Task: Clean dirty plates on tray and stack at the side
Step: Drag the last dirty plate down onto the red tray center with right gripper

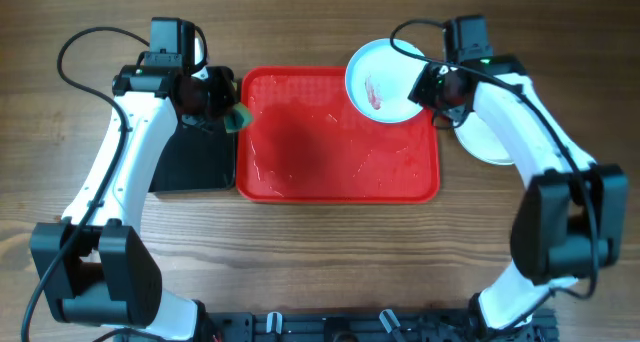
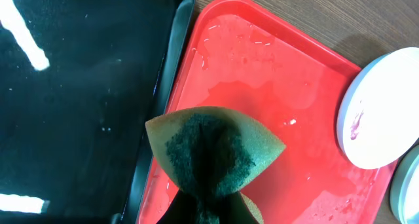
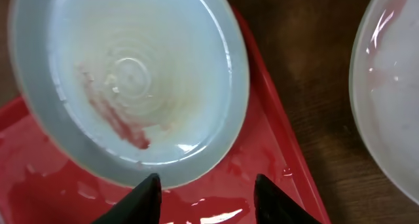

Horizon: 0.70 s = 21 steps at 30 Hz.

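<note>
Wood table [image 1: 320, 272] | aqua plate [image 3: 144, 73] just ahead of spread right tool [image 3: 208, 181]

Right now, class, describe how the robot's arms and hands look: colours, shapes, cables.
Both arms have white curved links and bulky black joints: left arm, right arm. A thin black cable loops near each wrist. The right hand has black, tapered fingers.

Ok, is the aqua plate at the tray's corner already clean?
No, the aqua plate has a reddish smear across its inside in the right wrist view.
</note>
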Each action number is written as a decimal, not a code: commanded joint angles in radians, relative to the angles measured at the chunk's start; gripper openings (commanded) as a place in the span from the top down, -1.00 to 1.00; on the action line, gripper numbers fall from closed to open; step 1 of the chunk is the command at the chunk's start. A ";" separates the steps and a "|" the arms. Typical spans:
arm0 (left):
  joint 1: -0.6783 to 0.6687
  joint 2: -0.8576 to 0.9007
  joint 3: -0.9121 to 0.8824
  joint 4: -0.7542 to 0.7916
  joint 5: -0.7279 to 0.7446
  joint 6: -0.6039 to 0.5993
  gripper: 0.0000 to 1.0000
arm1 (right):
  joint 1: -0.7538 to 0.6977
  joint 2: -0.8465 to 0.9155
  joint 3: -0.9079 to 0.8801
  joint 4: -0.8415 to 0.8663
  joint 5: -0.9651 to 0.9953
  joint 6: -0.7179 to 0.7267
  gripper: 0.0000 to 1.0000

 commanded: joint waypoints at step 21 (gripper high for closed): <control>0.000 -0.003 -0.006 0.007 0.002 0.019 0.91 | 0.092 0.185 0.016 -0.028 -0.019 0.027 0.91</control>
